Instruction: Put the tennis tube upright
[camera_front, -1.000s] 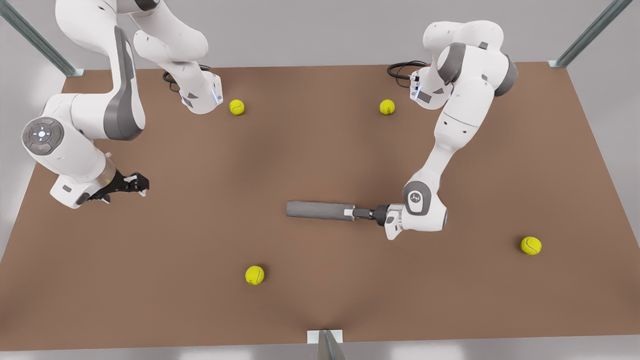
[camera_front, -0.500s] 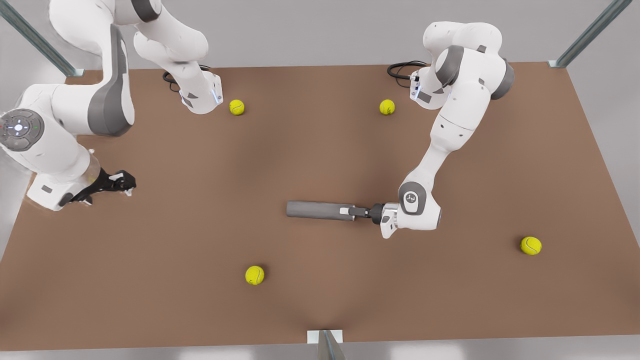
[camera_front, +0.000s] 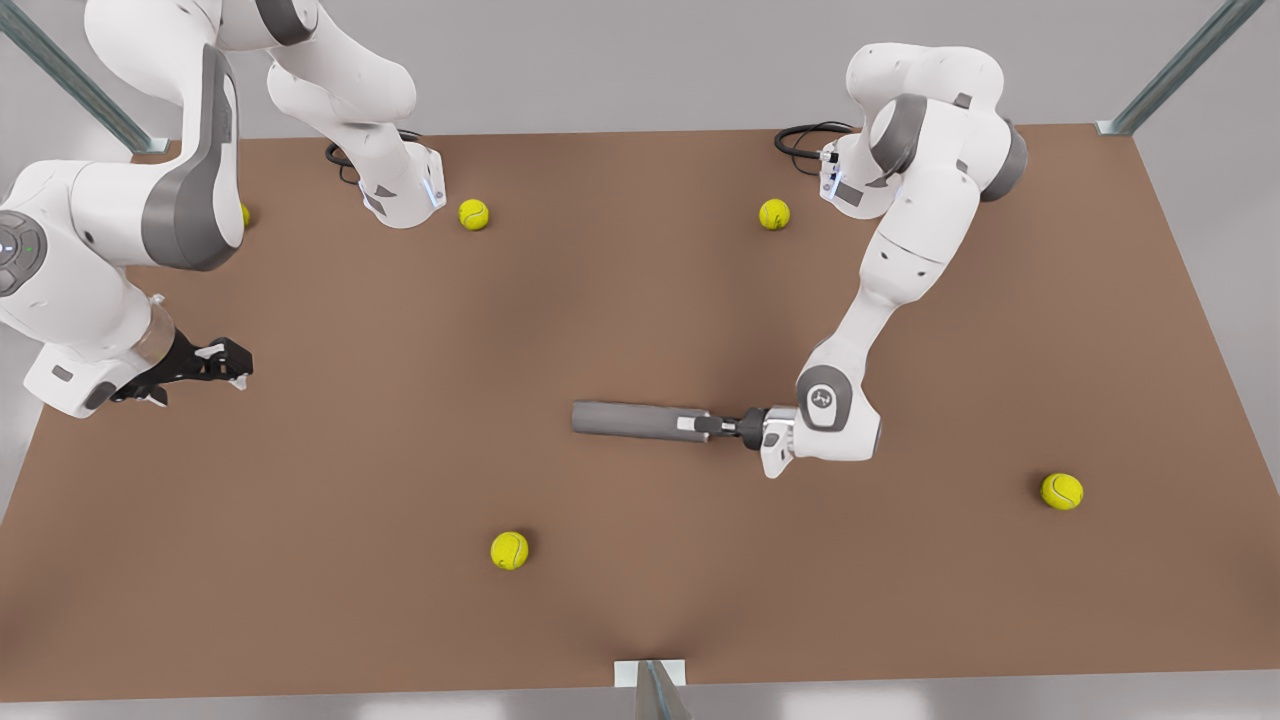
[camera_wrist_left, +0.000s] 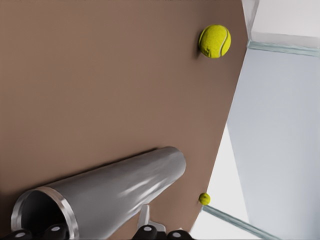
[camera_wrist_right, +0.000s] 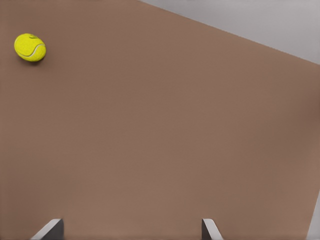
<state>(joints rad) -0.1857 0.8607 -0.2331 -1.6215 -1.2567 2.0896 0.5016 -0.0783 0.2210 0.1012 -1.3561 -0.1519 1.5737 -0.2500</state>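
The tennis tube (camera_front: 628, 419) lies flat on the brown table (camera_front: 640, 300), a slim grey cylinder. Its open, light-rimmed end faces the front view's right. My left gripper (camera_front: 700, 425) reaches in level along the tube's axis and is shut on that end, with one pale finger (camera_front: 685, 423) lying over the tube's outside. In the left wrist view the tube (camera_wrist_left: 115, 192) runs away from the camera with a finger (camera_wrist_left: 145, 220) against its side. My right gripper (camera_front: 238, 366) hangs open and empty over bare table at the front view's left, with its fingertips (camera_wrist_right: 52, 227) wide apart.
Several yellow tennis balls lie loose: two near the arm bases (camera_front: 473, 214) (camera_front: 774, 214), one toward the front (camera_front: 509, 550), one at the front view's right (camera_front: 1062, 491). A ball (camera_wrist_left: 215, 41) sits near a table edge, another (camera_wrist_right: 30, 47) ahead of the right gripper.
The left gripper slid further onto the tube's open end, then held nearly still. The right arm drew back toward the front view's left edge. The tube has not moved.
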